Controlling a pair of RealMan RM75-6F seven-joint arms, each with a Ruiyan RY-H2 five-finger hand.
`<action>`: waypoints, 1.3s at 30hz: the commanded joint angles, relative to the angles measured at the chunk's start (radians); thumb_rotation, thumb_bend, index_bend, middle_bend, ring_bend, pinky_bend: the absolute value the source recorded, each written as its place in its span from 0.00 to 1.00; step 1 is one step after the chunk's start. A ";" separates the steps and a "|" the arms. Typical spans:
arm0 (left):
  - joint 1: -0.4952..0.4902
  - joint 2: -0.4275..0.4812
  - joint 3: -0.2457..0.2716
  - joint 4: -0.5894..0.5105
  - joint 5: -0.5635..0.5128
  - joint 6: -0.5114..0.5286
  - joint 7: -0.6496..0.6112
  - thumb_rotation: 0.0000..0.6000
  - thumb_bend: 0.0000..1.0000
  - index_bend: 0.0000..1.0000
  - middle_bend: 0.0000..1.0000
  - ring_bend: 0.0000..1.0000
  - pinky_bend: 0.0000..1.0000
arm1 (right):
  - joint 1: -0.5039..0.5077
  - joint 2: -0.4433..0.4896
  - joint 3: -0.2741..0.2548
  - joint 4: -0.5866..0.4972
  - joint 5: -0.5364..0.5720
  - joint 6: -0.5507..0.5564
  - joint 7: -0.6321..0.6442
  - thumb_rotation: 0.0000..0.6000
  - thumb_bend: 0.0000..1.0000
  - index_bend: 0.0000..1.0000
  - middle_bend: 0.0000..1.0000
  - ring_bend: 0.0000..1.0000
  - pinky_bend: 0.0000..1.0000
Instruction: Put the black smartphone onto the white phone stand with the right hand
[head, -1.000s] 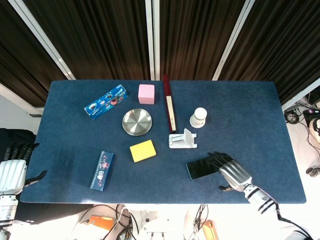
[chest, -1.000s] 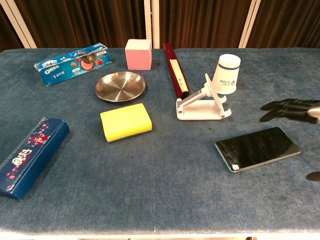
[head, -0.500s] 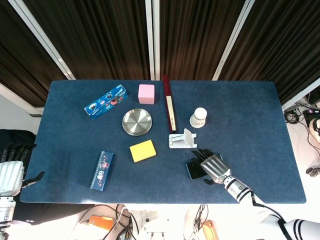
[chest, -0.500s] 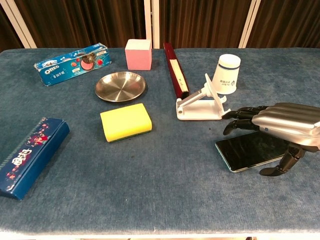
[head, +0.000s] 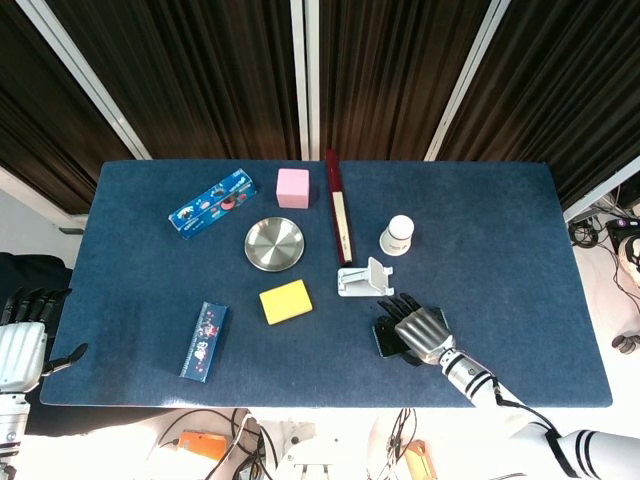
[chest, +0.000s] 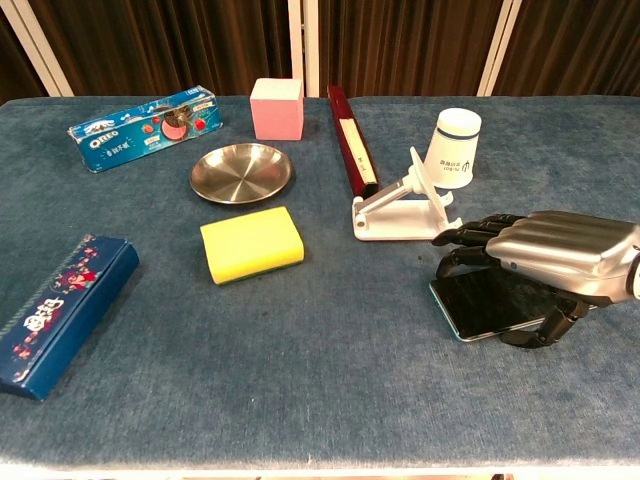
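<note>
The black smartphone (chest: 478, 305) (head: 385, 341) lies flat on the blue tablecloth, near the front right. My right hand (chest: 548, 256) (head: 420, 328) arches over its right part. The fingers (chest: 468, 236) reach past the phone's far edge and the thumb (chest: 545, 326) is down by its near edge. Whether they touch the phone is unclear. The white phone stand (chest: 404, 208) (head: 364, 279) is just beyond the fingertips, with nothing on it. My left hand (head: 22, 342) hangs off the table's front left corner, fingers apart, holding nothing.
A white cup (chest: 455, 146) stands behind the stand, and a long red box (chest: 350, 140) lies to its left. Further left are a yellow sponge (chest: 251, 243), a steel plate (chest: 241, 171), a pink cube (chest: 276, 108), an Oreo box (chest: 145, 113) and a dark blue box (chest: 58, 310).
My right hand has moved left from just right of the phone to over it and has lowered around it. The phone and my left hand have stayed put.
</note>
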 joint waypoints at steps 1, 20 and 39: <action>0.001 0.000 0.000 0.001 0.001 0.000 0.000 1.00 0.09 0.17 0.19 0.11 0.00 | -0.001 -0.005 -0.002 0.001 0.007 0.009 0.011 1.00 0.48 0.35 0.08 0.00 0.09; 0.001 0.001 0.001 -0.005 0.007 0.000 0.002 1.00 0.09 0.17 0.19 0.11 0.00 | -0.024 -0.024 -0.042 0.112 -0.172 0.116 0.456 1.00 0.49 0.49 0.28 0.04 0.09; 0.010 0.008 0.003 -0.009 0.008 0.008 -0.001 1.00 0.09 0.17 0.19 0.11 0.00 | 0.017 -0.077 -0.095 0.354 -0.462 0.422 0.851 1.00 0.55 0.71 0.52 0.37 0.47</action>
